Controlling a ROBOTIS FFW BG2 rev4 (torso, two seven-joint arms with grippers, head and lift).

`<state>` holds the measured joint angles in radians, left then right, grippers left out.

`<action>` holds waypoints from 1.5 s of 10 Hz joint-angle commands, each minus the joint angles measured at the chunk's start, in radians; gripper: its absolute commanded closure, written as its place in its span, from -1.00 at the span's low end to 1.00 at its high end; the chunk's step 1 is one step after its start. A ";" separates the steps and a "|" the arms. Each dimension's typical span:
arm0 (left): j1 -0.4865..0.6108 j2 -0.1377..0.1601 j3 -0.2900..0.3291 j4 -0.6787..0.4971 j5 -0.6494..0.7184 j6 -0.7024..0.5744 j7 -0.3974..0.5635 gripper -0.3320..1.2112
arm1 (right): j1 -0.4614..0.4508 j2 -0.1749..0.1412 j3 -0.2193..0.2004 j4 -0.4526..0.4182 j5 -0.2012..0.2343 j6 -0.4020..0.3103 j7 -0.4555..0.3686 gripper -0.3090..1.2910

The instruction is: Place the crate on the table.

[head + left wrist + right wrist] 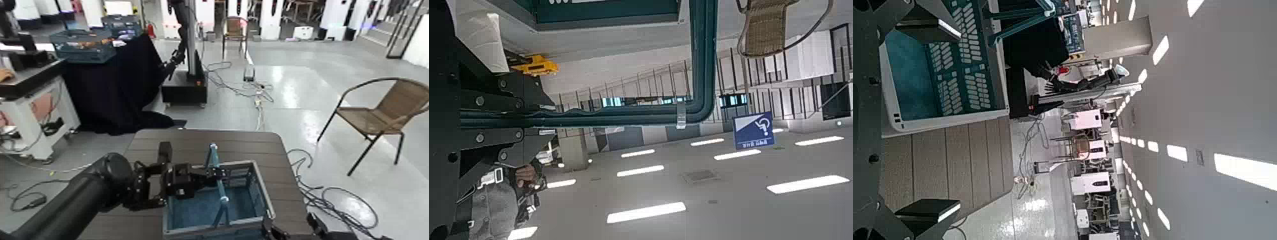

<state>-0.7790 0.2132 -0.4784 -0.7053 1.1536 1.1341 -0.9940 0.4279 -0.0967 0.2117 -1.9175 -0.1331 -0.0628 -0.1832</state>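
The left gripper (203,173) is clamping the crate (217,201) handle; it should be lowering evenly onto the table (191,143). The right gripper's opening I cannot tell.

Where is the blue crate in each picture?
Head view: the crate sits low in the middle, on the table.
Left wrist view: its teal handle crosses the top.
Right wrist view: the crate fills the upper left corner.
Shared landmark: the teal handle.
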 commanded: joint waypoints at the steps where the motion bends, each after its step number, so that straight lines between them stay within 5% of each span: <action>1: 0.001 -0.003 0.011 0.020 0.000 -0.019 -0.003 0.31 | 0.000 -0.002 -0.002 0.002 -0.003 0.000 0.002 -0.46; 3: 0.001 -0.003 0.012 0.035 0.000 -0.033 -0.006 -0.40 | -0.001 -0.002 -0.002 0.005 -0.008 -0.005 0.005 -0.46; 4: 0.001 -0.003 0.014 0.041 0.000 -0.039 -0.006 -0.57 | -0.001 -0.002 -0.002 0.006 -0.011 -0.006 0.008 -0.46; 7: 0.003 -0.003 0.035 0.058 -0.020 -0.062 0.003 -0.57 | -0.001 -0.003 -0.003 0.008 -0.019 -0.008 0.008 -0.46; 10: 0.024 0.002 0.123 0.040 -0.143 -0.166 0.023 -0.52 | 0.003 -0.003 -0.008 0.008 -0.023 -0.009 0.010 -0.46; 15: 0.245 0.060 0.374 -0.416 -0.269 -0.306 0.293 -0.45 | 0.009 -0.003 -0.014 0.006 -0.025 -0.012 0.010 -0.46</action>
<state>-0.5674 0.2621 -0.1247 -1.0484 0.8857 0.8353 -0.7049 0.4372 -0.0997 0.1988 -1.9114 -0.1571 -0.0753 -0.1733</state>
